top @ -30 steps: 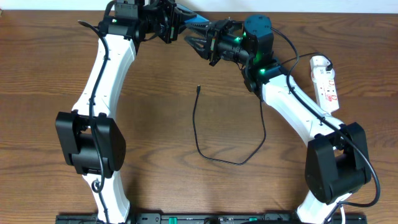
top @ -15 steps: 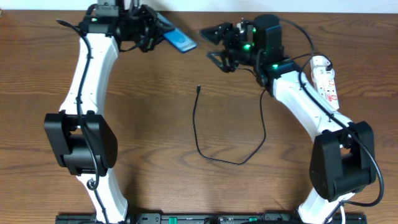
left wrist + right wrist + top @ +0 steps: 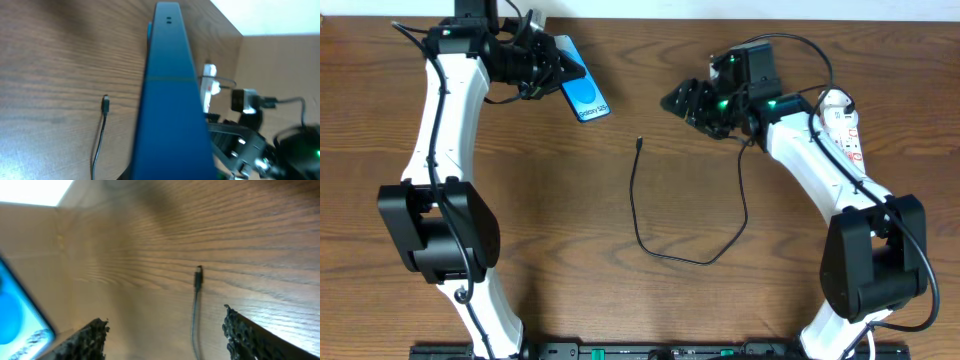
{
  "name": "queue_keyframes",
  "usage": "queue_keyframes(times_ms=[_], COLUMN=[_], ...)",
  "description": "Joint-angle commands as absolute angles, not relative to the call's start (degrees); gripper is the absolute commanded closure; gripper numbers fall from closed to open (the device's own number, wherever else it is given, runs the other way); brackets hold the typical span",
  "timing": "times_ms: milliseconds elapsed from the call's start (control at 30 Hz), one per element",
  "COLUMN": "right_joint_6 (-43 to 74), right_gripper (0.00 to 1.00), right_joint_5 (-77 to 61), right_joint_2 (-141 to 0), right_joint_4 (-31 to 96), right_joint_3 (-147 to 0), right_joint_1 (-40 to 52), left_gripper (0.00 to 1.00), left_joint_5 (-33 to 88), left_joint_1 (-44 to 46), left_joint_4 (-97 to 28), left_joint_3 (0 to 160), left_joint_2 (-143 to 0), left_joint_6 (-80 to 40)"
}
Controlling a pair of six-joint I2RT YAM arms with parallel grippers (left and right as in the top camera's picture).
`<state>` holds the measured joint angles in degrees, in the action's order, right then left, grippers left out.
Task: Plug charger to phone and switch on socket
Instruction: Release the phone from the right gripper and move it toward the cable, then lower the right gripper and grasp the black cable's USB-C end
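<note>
The phone [image 3: 584,93], blue screen up, is held by its middle in my left gripper [image 3: 558,72], which is shut on it above the back left of the table. In the left wrist view the phone [image 3: 170,95] shows edge-on and hides the fingers. The charger cable [image 3: 642,215] lies loose in a loop, its small plug [image 3: 638,142] free at mid-table. My right gripper [image 3: 678,100] is open and empty, right of the phone and above the plug [image 3: 198,276], which lies between its fingertips [image 3: 98,328] in its own view. The socket [image 3: 843,125] lies at the far right.
The cable runs under my right arm [image 3: 800,160] toward the socket. The table's back edge and a pale wall lie just behind both grippers. The right arm [image 3: 260,150] shows beyond the phone in the left wrist view, with the socket [image 3: 209,82] behind it.
Both grippers were together at the phone near the back centre. The right gripper has drawn back to the right, open. The left arm has carried the phone to the left.
</note>
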<state>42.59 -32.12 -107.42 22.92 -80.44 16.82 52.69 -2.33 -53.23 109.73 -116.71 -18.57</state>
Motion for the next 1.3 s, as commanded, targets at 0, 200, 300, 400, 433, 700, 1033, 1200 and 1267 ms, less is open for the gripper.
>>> queue_keyframes(times_ms=[0,200,300,400,433,700,1033,1200,1267], right_joint_6=[35.0,35.1,35.2,35.7,35.7,36.7,38.2,40.0,40.3], right_gripper=[0.30,0.36,0.41,0.44,0.46,0.59,0.65,0.68,0.69], right_joint_5=[-29.4,-29.5,-29.5,-29.4,-29.3,-28.4,-28.9,-27.8,-27.0], right_joint_2=[-107.7,-111.2,-113.3,-114.9,-115.4,-119.3,-122.3,-122.9,-123.1], right_joint_4=[23.4,22.2,20.9,20.3,20.3,20.3,20.4,20.3,20.5], right_joint_3=[-80.8,-80.8,-80.8,-80.8,-80.8,-80.8,-80.8,-80.8,-80.8], right_joint_1=[19.9,23.1,24.3,24.8,24.9,25.4,27.8,27.9,27.9], left_gripper=[0.93,0.92,0.92,0.93,0.93,0.93,0.92,0.93,0.93], left_joint_5=[58.2,65.7,67.1,67.1,67.1,66.8,66.8,66.8,66.8], left_joint_1=[-4.1,-6.4,-7.3,-7.6,-7.6,-7.5,-7.5,-7.5,-7.5], left_joint_4=[-53.5,-53.5,-53.6,-54.0,-54.0,-54.0,-54.3,-54.5,-54.7], left_joint_3=[110.4,110.4,110.4,110.4,110.4,110.4,110.4,110.4,110.4], left_joint_2=[-115.9,-115.9,-115.9,-115.9,-115.9,-115.9,-115.9,-115.9,-115.9], left_joint_6=[-11.6,-8.6,-8.6,-8.6,-8.6,-8.6,-8.6,-8.6,-8.6])
